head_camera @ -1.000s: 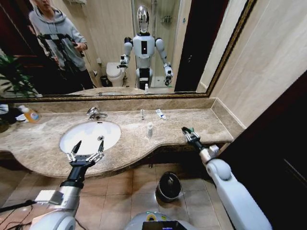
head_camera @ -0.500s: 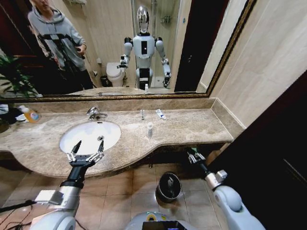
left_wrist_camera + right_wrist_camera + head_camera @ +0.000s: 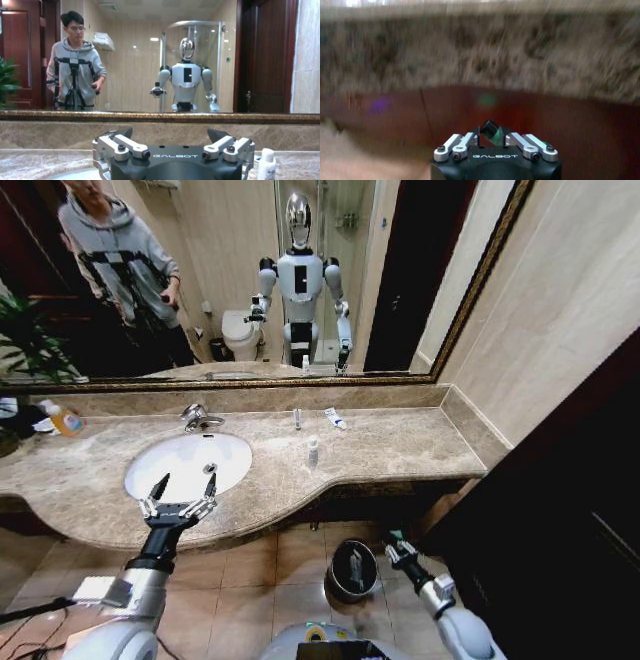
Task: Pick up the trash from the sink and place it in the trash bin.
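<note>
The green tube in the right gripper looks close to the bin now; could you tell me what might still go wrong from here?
The right gripper holds the short green tube beside the trash bin, not over its opening; released here, the tube could land on the floor tiles. The bin's opening is small, so a slight offset may hit the rim. The tube is pinched only at its end and could slip. The left gripper hangs open at the sink, idle.

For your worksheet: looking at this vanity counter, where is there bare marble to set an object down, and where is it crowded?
The widest bare patch is the counter's right end, between the white-blue sachet and the side wall. The front lip below the tiny white bottle is also free. It is crowded by the sink, where the left gripper hovers, and at the far left around the orange-yellow bottle.
</note>
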You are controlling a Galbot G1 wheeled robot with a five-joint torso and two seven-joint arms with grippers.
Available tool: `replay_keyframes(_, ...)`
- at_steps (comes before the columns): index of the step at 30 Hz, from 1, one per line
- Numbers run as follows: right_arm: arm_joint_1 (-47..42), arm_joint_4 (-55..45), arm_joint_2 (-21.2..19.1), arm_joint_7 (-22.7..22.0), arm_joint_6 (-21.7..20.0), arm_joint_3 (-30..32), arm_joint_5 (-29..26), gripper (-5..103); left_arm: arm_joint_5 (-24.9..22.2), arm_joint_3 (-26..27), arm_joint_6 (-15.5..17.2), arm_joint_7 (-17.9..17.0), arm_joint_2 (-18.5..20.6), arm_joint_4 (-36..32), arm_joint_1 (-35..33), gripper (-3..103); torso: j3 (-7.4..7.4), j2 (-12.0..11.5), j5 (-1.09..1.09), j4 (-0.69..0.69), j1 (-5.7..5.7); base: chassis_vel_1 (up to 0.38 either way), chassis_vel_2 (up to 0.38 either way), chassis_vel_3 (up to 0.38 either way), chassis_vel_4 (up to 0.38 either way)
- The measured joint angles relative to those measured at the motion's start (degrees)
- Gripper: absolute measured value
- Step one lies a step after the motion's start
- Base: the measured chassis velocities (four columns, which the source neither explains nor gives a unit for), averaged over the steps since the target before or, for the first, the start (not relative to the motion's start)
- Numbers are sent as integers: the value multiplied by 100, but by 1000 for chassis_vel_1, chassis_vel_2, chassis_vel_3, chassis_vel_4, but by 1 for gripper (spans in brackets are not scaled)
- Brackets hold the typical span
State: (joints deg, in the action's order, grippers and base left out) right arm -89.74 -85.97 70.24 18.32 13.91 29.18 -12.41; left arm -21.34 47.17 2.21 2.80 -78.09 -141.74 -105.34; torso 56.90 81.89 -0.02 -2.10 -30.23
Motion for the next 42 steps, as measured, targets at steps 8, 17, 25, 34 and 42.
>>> replay_keyframes(8, 1032, 1819, 340, -118, -154, -498, 855, 24, 0, 0, 0, 0, 0, -1, 0, 100, 1, 0, 2, -1, 0, 0, 0, 0, 0)
replay_keyframes(17, 1990, 3158, 728, -182, -398, -922, 1618, 24, 0, 0, 0, 0, 0, 0, 0, 100, 1, 0, 0, -1, -1, 0, 0, 0, 0)
replay_keyframes(25, 2854, 4598, 1155, -222, -194, -1026, 1968, 24, 0, 0, 0, 0, 0, 0, 0, 100, 0, -1, 0, -2, 0, 0, 0, 0, 0)
replay_keyframes(34, 3152, 5317, 1263, -362, -66, -934, 2162, 40, 0, 0, 0, 0, 0, 0, 0, 100, 0, -1, 2, -1, 0, 0, 0, 0, 0)
replay_keyframes(42, 3172, 5396, 1186, -505, 113, -907, 2147, 73, 0, 0, 1, 0, 0, 0, 0, 100, 0, -1, 1, -1, 0, 0, 0, 0, 0)
